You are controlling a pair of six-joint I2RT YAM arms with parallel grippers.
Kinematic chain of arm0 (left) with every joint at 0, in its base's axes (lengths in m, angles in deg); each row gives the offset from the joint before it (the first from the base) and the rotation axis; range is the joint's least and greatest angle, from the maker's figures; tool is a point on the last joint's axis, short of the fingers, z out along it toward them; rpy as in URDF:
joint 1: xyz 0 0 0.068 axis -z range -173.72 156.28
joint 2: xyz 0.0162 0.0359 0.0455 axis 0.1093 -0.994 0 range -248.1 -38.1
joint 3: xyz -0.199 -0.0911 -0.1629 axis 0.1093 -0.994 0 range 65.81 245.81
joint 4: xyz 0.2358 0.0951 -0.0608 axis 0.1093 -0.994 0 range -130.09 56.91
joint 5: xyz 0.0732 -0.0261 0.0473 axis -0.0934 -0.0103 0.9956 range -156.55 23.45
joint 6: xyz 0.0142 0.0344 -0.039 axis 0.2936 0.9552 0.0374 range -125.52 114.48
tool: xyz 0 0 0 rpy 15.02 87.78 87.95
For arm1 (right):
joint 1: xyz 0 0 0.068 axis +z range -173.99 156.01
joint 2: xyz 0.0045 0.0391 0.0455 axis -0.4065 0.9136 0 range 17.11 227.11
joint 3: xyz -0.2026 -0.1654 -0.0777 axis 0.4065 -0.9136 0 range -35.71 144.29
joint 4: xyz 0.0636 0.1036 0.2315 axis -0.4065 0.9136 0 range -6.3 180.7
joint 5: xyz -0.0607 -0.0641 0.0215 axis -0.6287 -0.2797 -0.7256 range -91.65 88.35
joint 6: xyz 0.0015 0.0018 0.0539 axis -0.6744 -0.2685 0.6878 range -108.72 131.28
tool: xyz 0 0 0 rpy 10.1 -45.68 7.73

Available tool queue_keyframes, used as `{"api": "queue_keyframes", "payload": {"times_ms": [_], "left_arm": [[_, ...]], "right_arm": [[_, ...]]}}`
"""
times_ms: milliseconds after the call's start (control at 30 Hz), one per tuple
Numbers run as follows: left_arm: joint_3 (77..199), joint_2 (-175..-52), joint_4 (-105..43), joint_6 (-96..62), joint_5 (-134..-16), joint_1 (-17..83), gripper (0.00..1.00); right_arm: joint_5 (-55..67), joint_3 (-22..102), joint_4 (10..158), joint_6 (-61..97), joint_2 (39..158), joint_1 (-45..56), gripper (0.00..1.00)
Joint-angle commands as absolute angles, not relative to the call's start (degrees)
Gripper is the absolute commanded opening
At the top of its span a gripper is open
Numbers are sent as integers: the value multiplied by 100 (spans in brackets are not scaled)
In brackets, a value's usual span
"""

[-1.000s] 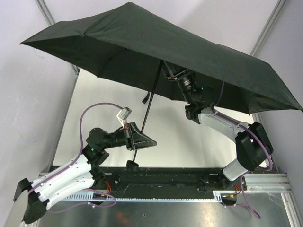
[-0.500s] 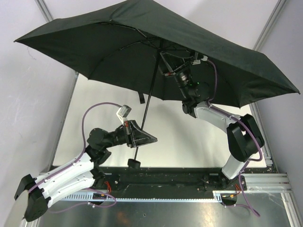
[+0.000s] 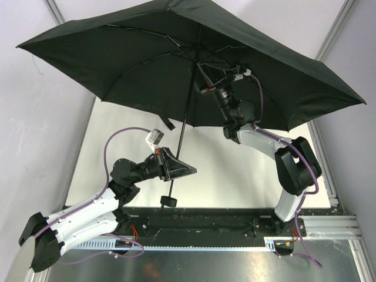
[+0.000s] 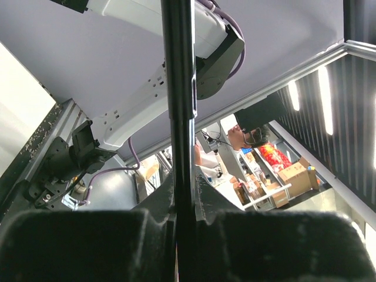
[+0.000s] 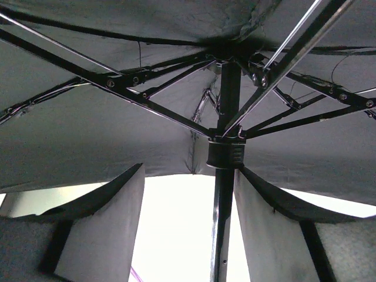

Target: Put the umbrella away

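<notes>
I see my left arm point(image 3: 82, 214) and my right arm point(image 3: 264, 141) made of smooth white plastic shells with big black round joints between them, and a thin purple cable point(image 3: 106, 157) loops along each one. My black, wedge-shaped left gripper point(image 3: 183, 171) has a small silver box point(image 3: 154, 138) on top near the wrist, where the cable plugs in. My right gripper point(image 5: 189, 170) has two flat grey fingers point(image 5: 100, 235) with dark edges, and up close the left one's fingers point(image 4: 76, 247) look black and a bit rough.
</notes>
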State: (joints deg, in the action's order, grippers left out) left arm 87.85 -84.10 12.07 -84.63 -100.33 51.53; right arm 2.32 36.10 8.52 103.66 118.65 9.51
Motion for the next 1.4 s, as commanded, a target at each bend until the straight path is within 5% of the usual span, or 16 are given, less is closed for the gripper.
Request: {"api": "queue_keyframes", "payload": {"times_ms": [0, 100, 233, 367, 500, 600, 700, 800, 867, 1067, 1233, 1367], "left_arm": [[8880, -8323, 2383, -8066, -10697, 5336, 0], [8874, -8273, 2393, -8070, -10682, 5330, 0], [8820, -8299, 2389, -8006, -10613, 5334, 0], [8828, -8487, 1942, -7743, -10582, 5278, 3], [9183, -8499, -75, -6778, -10170, 5223, 51], [9548, -8641, -1031, -6162, -9868, 5224, 62], [9870, -9010, -1382, -5954, -9826, 5247, 57], [10047, -9227, -1501, -5908, -9870, 5254, 15], [10075, -9188, -1504, -5919, -9871, 5269, 4], [10228, -8775, -1289, -5792, -10012, 5292, 0], [10274, -8555, -1003, -5956, -10102, 5292, 0], [10277, -8461, -832, -6067, -10141, 5293, 0]], "right_arm": [[-52, 3856, 1182, 10535, 11950, 777, 64], [229, 3848, 1528, 10392, 11861, 759, 51], [562, 3734, 2077, 9795, 11497, 858, 6], [622, 3666, 2921, 8903, 10951, 960, 0], [-81, 3646, 4478, 7373, 10120, 1311, 0], [-881, 3643, 5296, 6613, 9651, 1707, 0], [-1569, 3645, 5571, 6164, 9391, 2120, 0], [-2050, 3665, 5666, 5850, 9286, 2432, 0], [-2080, 3685, 5818, 5835, 9270, 2463, 0], [-1338, 3677, 5685, 6304, 9413, 2286, 54], [-1251, 3655, 5466, 6776, 9512, 2256, 72], [-1284, 3620, 5719, 7186, 9541, 2232, 76]]}}
